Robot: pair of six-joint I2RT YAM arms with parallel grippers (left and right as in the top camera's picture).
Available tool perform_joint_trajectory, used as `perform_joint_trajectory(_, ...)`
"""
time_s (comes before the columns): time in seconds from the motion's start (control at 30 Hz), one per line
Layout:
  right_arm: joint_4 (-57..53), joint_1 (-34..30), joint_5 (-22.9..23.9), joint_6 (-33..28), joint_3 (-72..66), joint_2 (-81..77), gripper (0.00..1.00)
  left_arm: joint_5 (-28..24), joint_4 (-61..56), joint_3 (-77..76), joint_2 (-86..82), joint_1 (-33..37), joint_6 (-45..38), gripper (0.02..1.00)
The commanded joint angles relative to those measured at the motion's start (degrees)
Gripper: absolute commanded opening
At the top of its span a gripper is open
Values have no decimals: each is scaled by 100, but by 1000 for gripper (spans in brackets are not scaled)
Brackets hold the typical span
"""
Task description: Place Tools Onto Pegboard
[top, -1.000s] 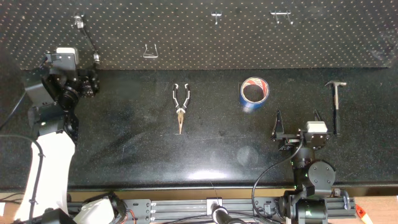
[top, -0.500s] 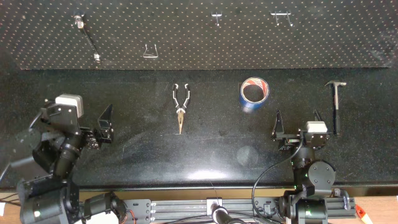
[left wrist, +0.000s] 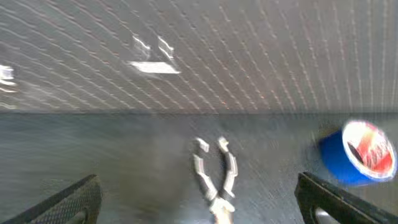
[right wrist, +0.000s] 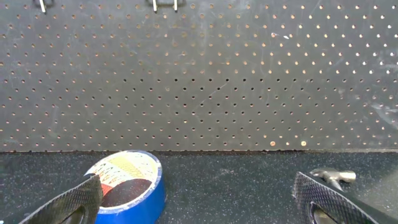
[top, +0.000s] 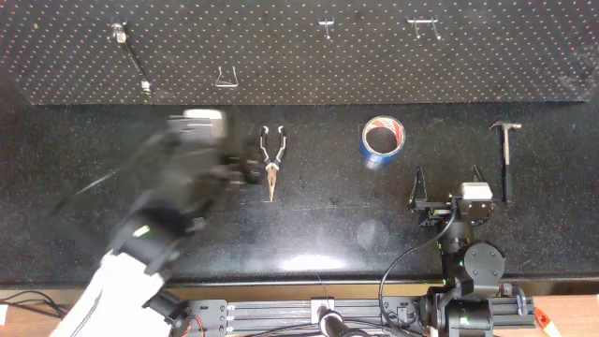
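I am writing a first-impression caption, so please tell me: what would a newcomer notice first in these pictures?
The large left arm reaches across the table's left half, and its end is close beside the pliers lying mid-table. To their right lie a blue tape roll and a hammer, below the wide pegboard.

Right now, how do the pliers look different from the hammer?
The pliers have two pale handles spread apart; the hammer has one straight dark handle. The pliers' handles point at the pegboard; the hammer's head does. The pliers lie mid-table, the hammer far right. Both lie flat on the black table.
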State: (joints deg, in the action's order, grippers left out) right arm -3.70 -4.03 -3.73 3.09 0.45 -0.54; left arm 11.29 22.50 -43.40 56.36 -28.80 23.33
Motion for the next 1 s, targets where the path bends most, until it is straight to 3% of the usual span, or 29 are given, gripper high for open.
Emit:
perform_joint_trajectory(0.03, -31, 9, -31, -59, -20, 37, 1000, 345, -177, 7, 1344, -1056, 1657, 996)
perform_joint_trajectory(0.1, -28, 9, -31, -59, -17, 37, 1000, -240, -146, -2, 1513, -1060, 1974, 996)
perform_joint_trajectory(0.13, -31, 9, -31, -59, -17, 37, 1000, -297, -7, -9, 1517, -1060, 1976, 996)
perform_joint_trajectory(0.3, -28, 9, -31, -59, -17, 37, 1000, -87, 260, -155, 2159, -1060, 1969, 996)
perform_joint_trajectory(0.37, -31, 9, -31, -59, -17, 37, 1000, 186, 638, -584, 2736, -1047, 1340, 996)
perform_joint_trajectory(0.43, -31, 9, -31, -59, -17, 37, 1000, 361, 1012, -1178, 3300, -855, 1322, 996)
perform_joint_trajectory(0.67, -31, 9, -31, -59, -17, 37, 1000, 374, 284, -1458, 3880, -337, 863, 996)
perform_joint_trajectory(1.0, -28, 9, -31, -59, -17, 37, 998, 151, -227, -1458, 4378, -341, 570, 996)
